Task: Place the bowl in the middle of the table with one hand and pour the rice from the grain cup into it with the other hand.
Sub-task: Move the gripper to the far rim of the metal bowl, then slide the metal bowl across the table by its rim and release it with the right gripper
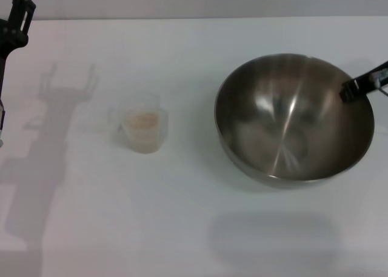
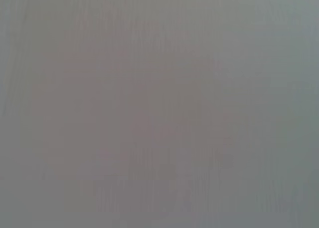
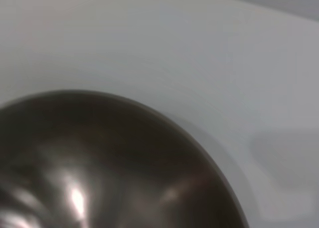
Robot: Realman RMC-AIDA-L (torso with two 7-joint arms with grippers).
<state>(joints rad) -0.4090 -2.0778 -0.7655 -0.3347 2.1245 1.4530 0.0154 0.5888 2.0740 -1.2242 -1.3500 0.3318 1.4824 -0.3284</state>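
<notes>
The steel bowl (image 1: 294,119) sits right of the table's middle, tilted a little. My right gripper (image 1: 354,88) reaches in from the right edge, and a dark finger (image 1: 350,90) lies on the inside of the bowl's right rim. The right wrist view shows the bowl's rim and inside (image 3: 99,163). The clear grain cup (image 1: 143,130) stands upright left of the middle, with pale rice (image 1: 143,122) in it. My left gripper (image 1: 15,22) is high at the far left edge, well away from the cup. Its shadow on the table shows two prongs spread apart.
The white table (image 1: 194,228) fills the head view, and its far edge runs along the top. The left arm's shadow (image 1: 54,137) lies left of the cup. The left wrist view shows only a plain grey surface (image 2: 159,108).
</notes>
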